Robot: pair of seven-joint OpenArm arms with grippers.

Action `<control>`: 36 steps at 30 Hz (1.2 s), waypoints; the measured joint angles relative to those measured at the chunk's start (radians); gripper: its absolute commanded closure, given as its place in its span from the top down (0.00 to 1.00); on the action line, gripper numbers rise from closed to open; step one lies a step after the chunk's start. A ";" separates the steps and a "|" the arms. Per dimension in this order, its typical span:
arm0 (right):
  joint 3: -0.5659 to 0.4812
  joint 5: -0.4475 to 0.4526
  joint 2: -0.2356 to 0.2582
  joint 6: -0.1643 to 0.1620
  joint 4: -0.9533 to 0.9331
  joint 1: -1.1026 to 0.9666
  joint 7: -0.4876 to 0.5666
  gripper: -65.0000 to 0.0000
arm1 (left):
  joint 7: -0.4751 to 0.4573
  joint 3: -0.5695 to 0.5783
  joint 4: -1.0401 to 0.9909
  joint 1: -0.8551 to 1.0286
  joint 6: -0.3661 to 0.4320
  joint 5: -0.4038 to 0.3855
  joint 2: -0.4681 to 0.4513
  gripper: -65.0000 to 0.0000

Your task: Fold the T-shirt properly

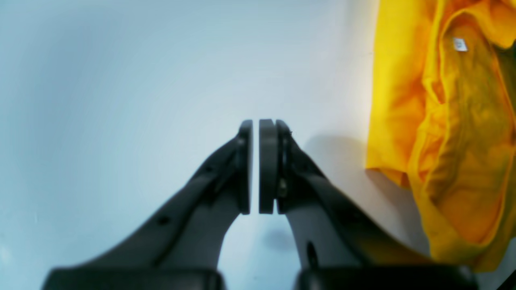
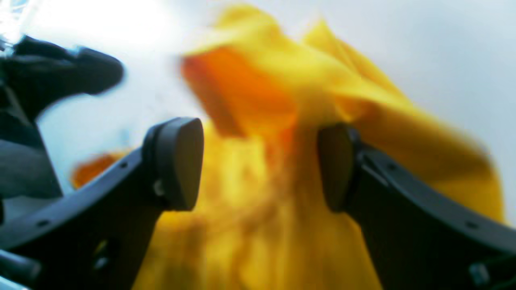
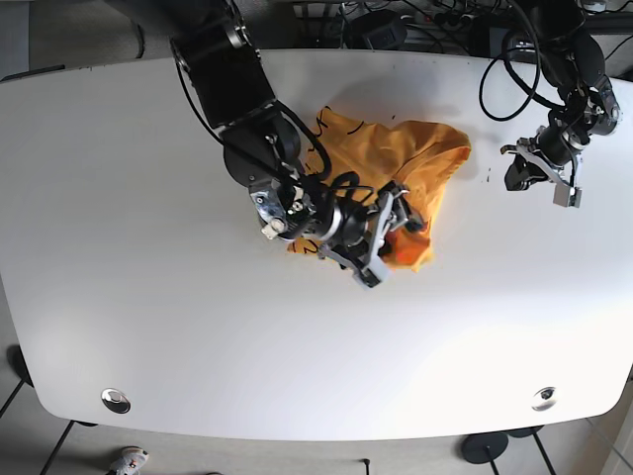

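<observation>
A crumpled yellow T-shirt (image 3: pixel 406 148) lies in a heap near the middle of the white table (image 3: pixel 148 297). My right gripper (image 3: pixel 401 230) hovers over the heap's front edge. In the right wrist view this gripper (image 2: pixel 258 161) is open, with blurred yellow cloth (image 2: pixel 262 225) showing between and beyond its pads. My left gripper (image 3: pixel 514 173) sits off to the right of the shirt, above bare table. Seen from the left wrist, the left gripper (image 1: pixel 255 125) is shut with only a thin slit between its pads and nothing in it. The T-shirt (image 1: pixel 443 121) lies to its right, with the white neck label (image 1: pixel 460 44) showing.
Black cables and equipment (image 3: pixel 396 20) run along the table's far edge. Two metal discs (image 3: pixel 116 400) (image 3: pixel 543 398) are set into the table near its front corners. The right arm's body (image 3: pixel 232 89) reaches in from the back left.
</observation>
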 measured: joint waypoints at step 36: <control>0.029 0.066 0.338 0.056 -0.254 -0.051 0.439 0.10 | -0.078 0.590 0.037 -0.090 -0.003 0.177 -0.083 0.02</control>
